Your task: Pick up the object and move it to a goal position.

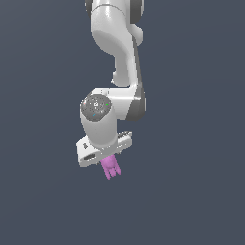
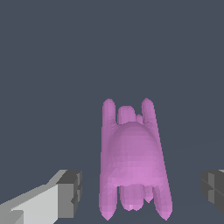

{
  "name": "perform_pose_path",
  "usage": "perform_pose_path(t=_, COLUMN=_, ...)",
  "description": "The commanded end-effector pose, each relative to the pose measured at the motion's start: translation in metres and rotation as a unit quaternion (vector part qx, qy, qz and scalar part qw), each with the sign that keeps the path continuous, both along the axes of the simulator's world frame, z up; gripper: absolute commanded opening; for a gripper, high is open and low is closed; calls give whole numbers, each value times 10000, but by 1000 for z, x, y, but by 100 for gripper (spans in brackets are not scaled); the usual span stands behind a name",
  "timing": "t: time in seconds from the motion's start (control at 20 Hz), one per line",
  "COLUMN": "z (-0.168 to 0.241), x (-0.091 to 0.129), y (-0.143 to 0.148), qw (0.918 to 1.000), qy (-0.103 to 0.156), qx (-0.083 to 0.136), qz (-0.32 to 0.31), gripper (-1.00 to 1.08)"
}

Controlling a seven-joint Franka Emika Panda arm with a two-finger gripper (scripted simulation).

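The object (image 2: pixel 131 162) is a small pink-purple oblong piece with a rounded bump in its middle and short prongs at both ends. In the wrist view it lies between the two grey fingertips of my gripper (image 2: pixel 142 190), with a clear gap on each side, so the gripper is open and touches nothing. One fingertip (image 2: pixel 70 192) shows on one side and the other (image 2: pixel 214 188) at the opposite edge. From the exterior view the object (image 1: pixel 111 168) pokes out just below the white hand of the gripper (image 1: pixel 108 161), whose fingers are hidden there.
The white arm (image 1: pixel 117 57) comes down from the upper middle of the exterior view. Around it lies only a plain dark grey-blue surface (image 1: pixel 191 191).
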State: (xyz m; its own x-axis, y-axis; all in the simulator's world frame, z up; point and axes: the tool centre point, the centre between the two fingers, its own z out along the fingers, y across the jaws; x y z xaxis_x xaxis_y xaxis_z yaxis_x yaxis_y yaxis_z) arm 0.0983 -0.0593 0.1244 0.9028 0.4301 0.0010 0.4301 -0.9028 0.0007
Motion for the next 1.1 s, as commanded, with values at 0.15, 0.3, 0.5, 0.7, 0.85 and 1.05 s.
perform_pose_path(t=0.15, z=-29, x=-1, y=0, qw=10000, qy=7, qx=1, qz=13, gripper=100)
perform_pose_path(t=0.3, z=-41, x=-1, y=0, qw=10000, qy=6, qx=1, qz=17, gripper=100)
perform_pose_path(t=0.5, z=-46, x=0, y=0, qw=10000, qy=6, qx=1, qz=20, gripper=100)
perform_pose_path(t=0.7, z=-44, x=0, y=0, qw=10000, qy=6, qx=1, qz=20, gripper=-100)
perform_pose_path(t=0.85, z=-44, x=0, y=0, qw=10000, qy=6, qx=1, qz=20, gripper=-100)
perform_pose_path(t=1.05, z=-44, x=0, y=0, qw=10000, qy=6, qx=1, qz=20, gripper=-100)
